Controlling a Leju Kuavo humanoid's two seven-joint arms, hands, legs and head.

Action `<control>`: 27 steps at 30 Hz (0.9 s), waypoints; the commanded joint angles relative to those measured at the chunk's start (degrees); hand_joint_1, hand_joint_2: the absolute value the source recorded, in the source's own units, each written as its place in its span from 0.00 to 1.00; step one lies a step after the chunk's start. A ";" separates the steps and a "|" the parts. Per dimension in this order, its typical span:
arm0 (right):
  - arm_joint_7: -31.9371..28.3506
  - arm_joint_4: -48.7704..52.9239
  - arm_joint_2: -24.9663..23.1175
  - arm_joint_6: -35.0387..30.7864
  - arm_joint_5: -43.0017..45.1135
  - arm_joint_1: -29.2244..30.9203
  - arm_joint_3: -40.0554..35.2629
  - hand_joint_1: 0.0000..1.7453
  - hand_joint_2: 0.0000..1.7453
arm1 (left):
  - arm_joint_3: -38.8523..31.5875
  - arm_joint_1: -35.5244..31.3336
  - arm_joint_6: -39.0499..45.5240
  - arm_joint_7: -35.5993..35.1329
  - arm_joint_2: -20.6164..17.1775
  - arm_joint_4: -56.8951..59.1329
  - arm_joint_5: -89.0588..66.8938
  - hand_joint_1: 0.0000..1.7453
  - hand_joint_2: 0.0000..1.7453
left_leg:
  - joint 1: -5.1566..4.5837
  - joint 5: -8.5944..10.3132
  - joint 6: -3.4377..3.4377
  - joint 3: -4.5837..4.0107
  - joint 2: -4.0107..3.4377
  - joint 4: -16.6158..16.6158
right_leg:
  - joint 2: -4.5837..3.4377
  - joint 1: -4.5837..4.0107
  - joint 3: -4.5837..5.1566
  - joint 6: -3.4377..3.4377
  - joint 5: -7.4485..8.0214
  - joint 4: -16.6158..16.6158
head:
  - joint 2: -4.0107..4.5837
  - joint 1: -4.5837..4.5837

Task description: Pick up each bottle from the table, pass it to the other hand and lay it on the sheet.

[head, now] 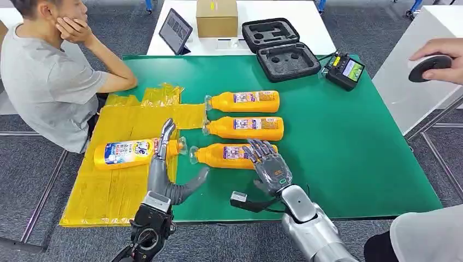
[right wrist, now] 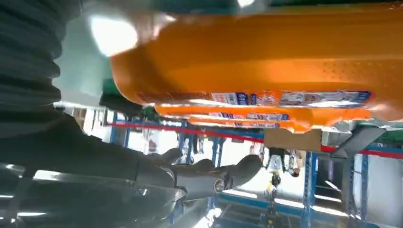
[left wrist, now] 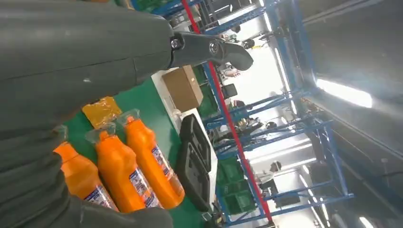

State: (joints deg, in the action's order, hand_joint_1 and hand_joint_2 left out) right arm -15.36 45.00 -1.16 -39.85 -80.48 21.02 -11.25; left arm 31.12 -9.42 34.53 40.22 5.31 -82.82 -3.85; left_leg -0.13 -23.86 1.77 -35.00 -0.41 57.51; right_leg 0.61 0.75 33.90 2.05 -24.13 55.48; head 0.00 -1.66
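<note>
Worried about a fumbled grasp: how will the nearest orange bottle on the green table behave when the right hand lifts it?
The nearest bottle lies on its side, so a nudge may roll it. It looks full, so probably heavy. Its smooth plastic might slip under the right hand.

The right arm showed polished silver casing, with a black cable looping at the wrist. The right hand had dark, mottled grey fingers; the left hand was smooth grey above a black, open-framed wrist.

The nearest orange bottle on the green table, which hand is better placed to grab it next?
Right. The right hand hovers open over the nearest orange bottle, while the left hand sits by the yellow sheet.
</note>
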 commanded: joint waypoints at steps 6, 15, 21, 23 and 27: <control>-2.84 -15.04 -0.61 -0.15 3.72 8.46 9.09 0.00 1.00 | 2.51 -2.00 0.33 -0.22 -0.75 1.60 0.63 0.00 1.00 | 0.03 -0.10 -0.12 0.25 0.02 0.01 | -0.06 -0.02 -0.24 -0.09 -0.10 0.01 | 0.00 0.00; -2.94 -19.89 -1.02 -0.15 3.79 11.78 9.75 0.00 1.00 | 2.20 -3.01 0.02 -0.22 -0.11 3.02 1.17 0.00 1.00 | 0.05 -0.10 -0.10 0.23 -0.01 0.03 | -0.09 -0.04 -0.22 -0.08 -0.07 0.01 | 0.00 0.00; -3.93 -24.48 -1.34 0.62 5.01 13.89 10.19 0.00 1.00 | 1.94 -3.62 -0.54 -0.22 0.33 3.85 1.43 0.00 1.00 | 0.04 -0.07 -0.09 0.21 -0.01 0.00 | -0.07 -0.03 -0.19 -0.07 -0.05 -0.01 | 0.00 0.00; -3.69 -25.11 -1.18 0.82 4.83 14.19 10.02 0.00 1.00 | 1.78 -3.86 -0.44 -0.22 0.33 4.33 1.50 0.00 1.00 | 0.03 -0.05 -0.07 0.19 0.01 0.00 | -0.05 -0.03 -0.18 -0.07 -0.06 0.00 | 0.00 0.00; -3.55 -25.82 -1.23 0.24 4.81 14.42 9.85 0.00 1.00 | 2.16 -4.33 -0.70 -0.22 0.18 5.00 1.67 0.00 1.00 | 0.05 -0.06 -0.07 0.28 -0.01 0.00 | -0.07 -0.05 -0.26 -0.09 -0.08 -0.01 | 0.00 0.00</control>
State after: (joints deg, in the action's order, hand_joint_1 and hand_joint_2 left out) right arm -18.75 26.95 -1.64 -39.63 -75.76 31.56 -3.19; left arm 32.55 -11.16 34.10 40.22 5.55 -82.18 -2.67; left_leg -0.13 -23.82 1.81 -35.00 -0.43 57.52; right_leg 0.61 0.74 33.90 2.06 -24.12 55.48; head 0.00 -1.66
